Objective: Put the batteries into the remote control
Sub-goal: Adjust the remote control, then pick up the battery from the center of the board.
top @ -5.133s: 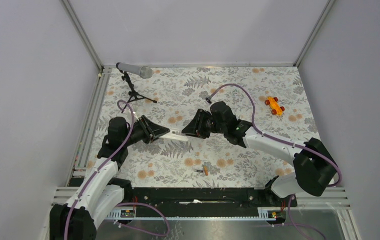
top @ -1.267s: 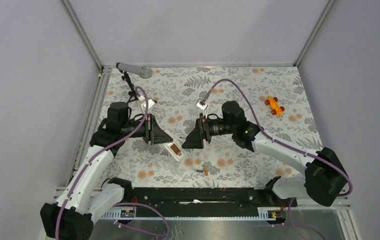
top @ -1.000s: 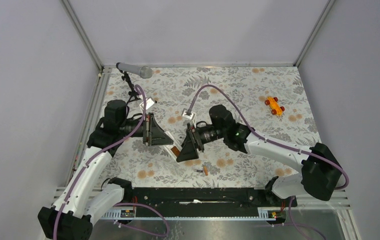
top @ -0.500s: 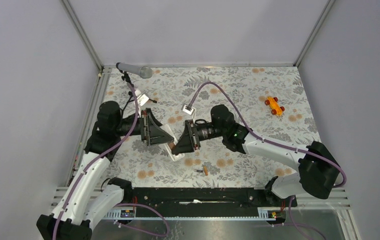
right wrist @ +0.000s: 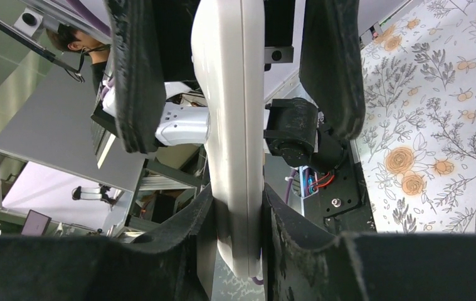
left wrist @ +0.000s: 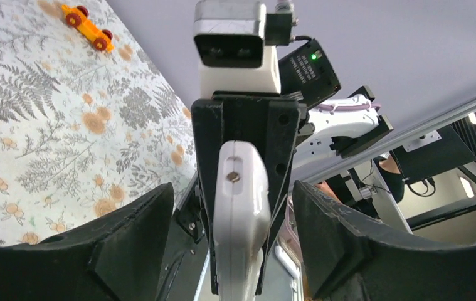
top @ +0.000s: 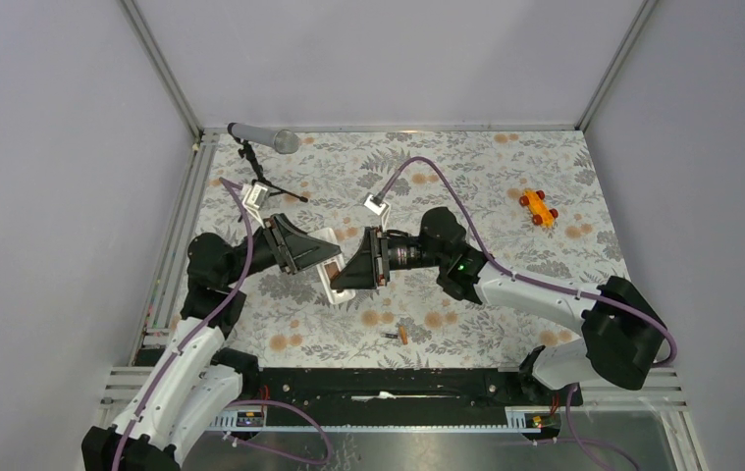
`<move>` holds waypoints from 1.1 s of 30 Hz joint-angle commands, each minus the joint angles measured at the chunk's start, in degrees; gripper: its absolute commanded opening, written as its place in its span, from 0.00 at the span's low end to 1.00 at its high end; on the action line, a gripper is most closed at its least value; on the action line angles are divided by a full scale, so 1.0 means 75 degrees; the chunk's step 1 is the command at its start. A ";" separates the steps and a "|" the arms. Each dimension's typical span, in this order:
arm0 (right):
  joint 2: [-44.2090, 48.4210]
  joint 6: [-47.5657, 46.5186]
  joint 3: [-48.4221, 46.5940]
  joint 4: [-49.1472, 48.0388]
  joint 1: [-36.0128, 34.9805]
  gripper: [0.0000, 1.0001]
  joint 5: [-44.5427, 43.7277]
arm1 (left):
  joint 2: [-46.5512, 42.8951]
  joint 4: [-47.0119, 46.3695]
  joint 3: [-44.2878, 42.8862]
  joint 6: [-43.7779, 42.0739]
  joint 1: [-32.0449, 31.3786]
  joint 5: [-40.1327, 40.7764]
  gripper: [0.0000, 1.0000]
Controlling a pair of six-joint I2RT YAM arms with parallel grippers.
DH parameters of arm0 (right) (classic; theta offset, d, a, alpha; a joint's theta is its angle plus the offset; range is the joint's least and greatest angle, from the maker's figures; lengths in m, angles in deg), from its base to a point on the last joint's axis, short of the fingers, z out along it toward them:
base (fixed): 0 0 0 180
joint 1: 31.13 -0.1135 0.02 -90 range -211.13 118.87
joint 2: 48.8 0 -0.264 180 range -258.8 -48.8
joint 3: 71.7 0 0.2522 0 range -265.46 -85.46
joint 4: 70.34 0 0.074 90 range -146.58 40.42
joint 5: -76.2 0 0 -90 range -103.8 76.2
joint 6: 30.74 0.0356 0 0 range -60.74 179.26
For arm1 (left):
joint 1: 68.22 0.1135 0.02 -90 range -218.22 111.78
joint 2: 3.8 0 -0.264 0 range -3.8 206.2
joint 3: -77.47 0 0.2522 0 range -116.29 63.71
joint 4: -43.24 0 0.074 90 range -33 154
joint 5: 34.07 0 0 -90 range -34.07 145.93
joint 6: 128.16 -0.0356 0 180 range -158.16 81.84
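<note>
The white remote control (right wrist: 232, 125) hangs in the air between the two arms, with my right gripper (right wrist: 238, 216) shut on its near end. In the left wrist view the remote control (left wrist: 241, 213) stands edge-on between the fingers (left wrist: 128, 244) of my left gripper (left wrist: 232, 188), which is open with a gap on either side. From above, the left gripper (top: 324, 257) and right gripper (top: 342, 278) meet nose to nose over the remote control (top: 330, 290). One coppery battery (top: 399, 336) lies on the mat near the front edge. The remote's compartment shows from above.
A grey microphone on a black tripod (top: 265, 138) stands at the back left of the floral mat (top: 466, 177). An orange toy car with red wheels (top: 539, 207) sits at the back right. The black base rail (top: 378, 383) runs along the near edge.
The right gripper came in and shut on the remote, and the left gripper then opened off it. Both grippers rose with the remote.
</note>
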 commanded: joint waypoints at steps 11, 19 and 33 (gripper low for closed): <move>-0.0017 0.0267 -0.0005 -0.0535 0.0010 0.04 0.0344 | 0.0175 -0.0204 -0.0540 -0.0217 0.0003 0.0273 0.09; 0.0883 -0.1538 0.0000 0.2415 0.0251 0.82 -0.1153 | 0.0150 0.4000 -0.1478 -0.2845 0.0026 0.2382 0.00; 0.1345 -0.3919 0.0674 0.6955 -0.0471 0.31 -0.4410 | -0.0318 0.6399 -0.1675 -0.3792 0.0049 0.6595 0.00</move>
